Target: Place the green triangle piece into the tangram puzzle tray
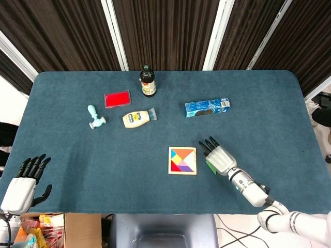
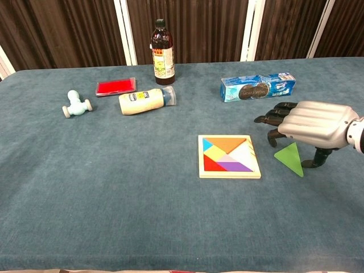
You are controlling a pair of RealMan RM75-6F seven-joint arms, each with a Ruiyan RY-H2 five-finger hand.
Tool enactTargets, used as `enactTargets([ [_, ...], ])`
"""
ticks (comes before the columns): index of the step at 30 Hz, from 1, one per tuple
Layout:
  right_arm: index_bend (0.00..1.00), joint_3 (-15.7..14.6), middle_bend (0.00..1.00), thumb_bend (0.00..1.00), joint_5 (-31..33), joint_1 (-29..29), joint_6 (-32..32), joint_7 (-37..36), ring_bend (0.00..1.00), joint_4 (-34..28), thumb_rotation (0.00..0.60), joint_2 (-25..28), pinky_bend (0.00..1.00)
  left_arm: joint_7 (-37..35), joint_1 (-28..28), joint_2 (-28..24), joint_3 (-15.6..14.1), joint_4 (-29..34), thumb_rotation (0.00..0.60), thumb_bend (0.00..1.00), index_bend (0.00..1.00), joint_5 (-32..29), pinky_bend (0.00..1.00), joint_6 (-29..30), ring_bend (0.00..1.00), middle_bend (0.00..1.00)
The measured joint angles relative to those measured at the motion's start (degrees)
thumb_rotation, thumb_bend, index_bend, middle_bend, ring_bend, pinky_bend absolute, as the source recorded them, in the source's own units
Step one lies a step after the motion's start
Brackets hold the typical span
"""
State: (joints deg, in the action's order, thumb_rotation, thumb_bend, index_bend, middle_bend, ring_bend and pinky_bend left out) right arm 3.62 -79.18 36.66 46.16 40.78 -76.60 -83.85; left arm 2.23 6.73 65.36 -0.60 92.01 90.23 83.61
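The green triangle piece [image 2: 290, 159] lies flat on the blue cloth just right of the wooden tangram tray [image 2: 229, 175], which is filled with coloured pieces except for a pale gap on its right side. My right hand [image 2: 311, 122] hovers over the triangle, its fingers curling down on the tray side and its thumb reaching down on the far side; it holds nothing. In the head view this hand [image 1: 218, 156] covers most of the triangle [image 1: 209, 166] beside the tray [image 1: 182, 173]. My left hand [image 1: 20, 182] hovers over the table's near-left corner, fingers apart and empty.
At the back stand a dark bottle [image 2: 162, 54], a red case [image 2: 116, 86], a lying mayonnaise bottle [image 2: 145, 100] and a light-blue toy [image 2: 76, 104]. A blue biscuit pack [image 2: 257, 87] lies behind my right hand. A cardboard box [image 1: 49, 227] sits below the table's near-left edge.
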Motion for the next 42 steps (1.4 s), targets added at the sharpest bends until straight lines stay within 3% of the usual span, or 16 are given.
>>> enactTargets([
  [17, 0.64, -0.9, 0.00, 0.41, 4.0, 0.6, 2.6, 4.0, 0.00, -1.8, 0.600, -0.4, 0.00, -0.4, -0.2, -1.0, -0.3, 1.0, 0.600, 0.44, 0.00, -0.3, 0.00, -0.3, 0.00, 0.00],
  [32, 0.62, 2.5, 0.00, 0.41, 7.9, 2.2, 10.3, 15.9, 0.00, -8.2, 0.600, -2.5, 0.00, -1.7, -0.3, -1.8, -0.5, 1.6, 0.600, 0.44, 0.00, 0.9, 0.00, 0.5, 0.00, 0.00],
  [42, 0.60, 3.1, 0.00, 0.41, 11.2, 4.9, 11.9, 21.0, 0.00, -3.8, 0.600, -10.1, 0.00, -3.6, -0.3, -2.3, -0.3, 1.1, 0.600, 0.44, 0.00, 1.9, 0.00, 1.6, 0.00, 0.00],
])
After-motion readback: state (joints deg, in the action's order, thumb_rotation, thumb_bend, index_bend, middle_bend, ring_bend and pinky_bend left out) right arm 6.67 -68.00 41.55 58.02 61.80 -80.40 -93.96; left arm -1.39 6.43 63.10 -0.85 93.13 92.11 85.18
